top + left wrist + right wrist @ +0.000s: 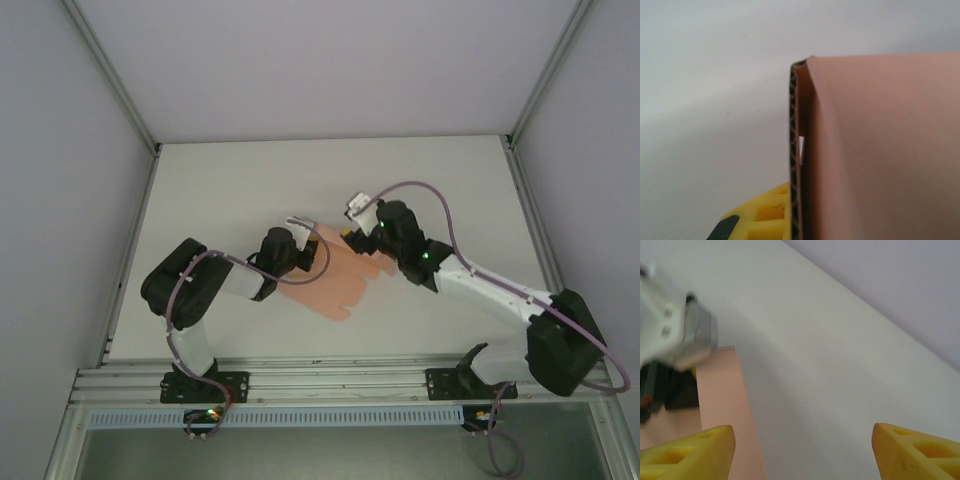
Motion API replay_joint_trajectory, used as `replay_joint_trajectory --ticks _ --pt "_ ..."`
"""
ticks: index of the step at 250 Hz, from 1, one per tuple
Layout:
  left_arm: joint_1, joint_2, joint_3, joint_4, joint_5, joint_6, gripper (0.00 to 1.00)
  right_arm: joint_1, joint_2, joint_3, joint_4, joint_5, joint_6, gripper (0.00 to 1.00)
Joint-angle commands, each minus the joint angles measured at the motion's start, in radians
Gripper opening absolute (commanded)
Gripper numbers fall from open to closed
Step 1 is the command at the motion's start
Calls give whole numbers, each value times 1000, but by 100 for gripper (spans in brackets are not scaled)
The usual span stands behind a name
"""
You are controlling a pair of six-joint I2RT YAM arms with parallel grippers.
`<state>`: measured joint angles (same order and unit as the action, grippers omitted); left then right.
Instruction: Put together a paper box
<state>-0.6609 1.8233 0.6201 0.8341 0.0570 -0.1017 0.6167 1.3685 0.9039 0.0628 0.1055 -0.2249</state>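
The paper box (335, 285) is a salmon-pink card sheet lying partly folded at the table's middle. My left gripper (308, 248) is shut on its left edge. In the left wrist view the card (880, 150) stands doubled over, its corrugated edge running down beside one yellow finger (765, 215); the other finger is hidden behind the card. My right gripper (352, 238) hovers at the sheet's far right corner. In its own view it (802, 455) stands open with bare table between the fingers, a strip of the pink card (722, 400) to its left.
The white table (250, 190) is walled at the left, the back and the right by grey panels. An aluminium rail (340, 385) carrying both arm bases runs along the near edge. The left arm's wrist camera housing (675, 335) sits close to my right gripper's left side.
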Motion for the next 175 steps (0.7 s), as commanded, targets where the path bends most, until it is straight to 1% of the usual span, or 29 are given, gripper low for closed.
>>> replay_joint_trajectory --ticks 1,18,47,85,102,114,126,145,158,175 --pt "-12 23 8 27 28 23 0 -8 119 114 -119 -145 182 72" --pt "-13 25 6 30 36 19 0 -18 192 170 -151 -147 211 71" --pt "-15 25 2 36 49 21 0 -30 284 211 -183 -207 214 68" --pt "-15 32 3 38 59 19 0 -42 356 216 -206 -234 214 64" --pt "-16 33 -3 47 60 23 0 -55 381 212 -214 -241 232 60" --pt "-15 34 -8 56 57 22 0 -66 396 206 -222 -262 245 56" --pt "-16 34 -11 60 51 23 0 -74 408 201 -225 -267 265 55" --pt "-16 31 -10 60 61 29 3 -85 426 187 -223 -293 282 52" --pt "-17 33 -3 55 56 27 6 -89 439 189 -233 -315 279 47" --pt "-17 30 11 39 44 29 11 -90 455 197 -248 -332 277 45"
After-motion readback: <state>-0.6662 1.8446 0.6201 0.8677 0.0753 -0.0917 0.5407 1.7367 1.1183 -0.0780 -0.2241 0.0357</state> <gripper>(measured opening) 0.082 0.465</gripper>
